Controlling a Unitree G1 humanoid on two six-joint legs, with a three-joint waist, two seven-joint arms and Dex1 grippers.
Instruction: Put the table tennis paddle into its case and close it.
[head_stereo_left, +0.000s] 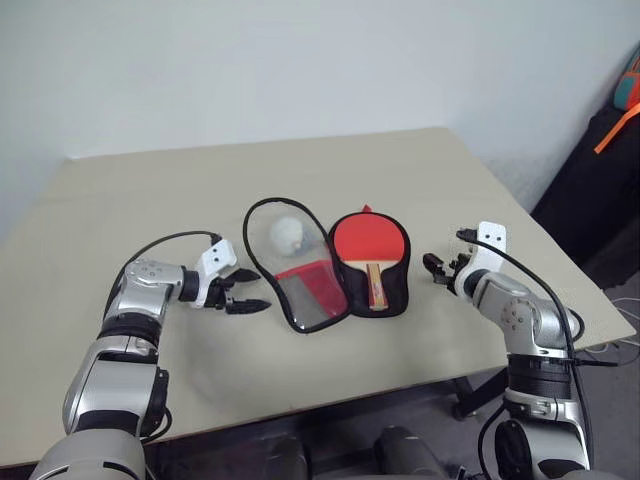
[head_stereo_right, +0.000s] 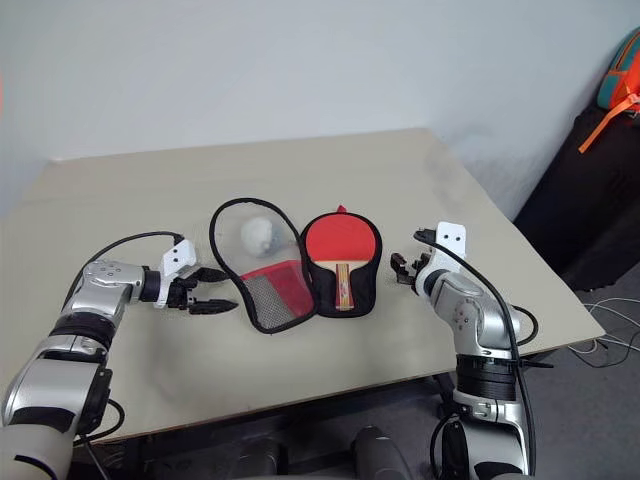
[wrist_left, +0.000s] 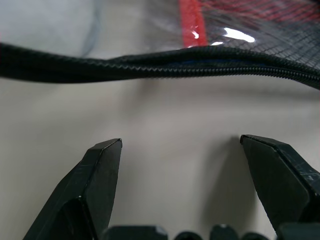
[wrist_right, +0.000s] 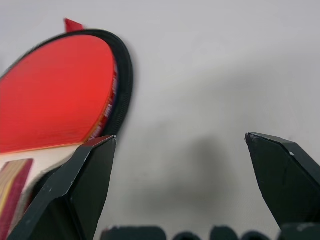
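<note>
A plain beige table (head_stereo_left: 150, 200) stands against a bare pale wall (head_stereo_left: 300, 60). At three o'clock a dark piece of furniture (head_stereo_left: 590, 200) carries an orange strap (head_stereo_left: 618, 128) and something teal (head_stereo_left: 628, 88). Cables (head_stereo_right: 610, 320) lie on the grey floor (head_stereo_right: 600, 400) beneath.

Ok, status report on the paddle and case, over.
Left gripper open beside case, right gripper open, both empty. Table tennis paddle lies in the open case's right half. White ball sits in the left half.
</note>
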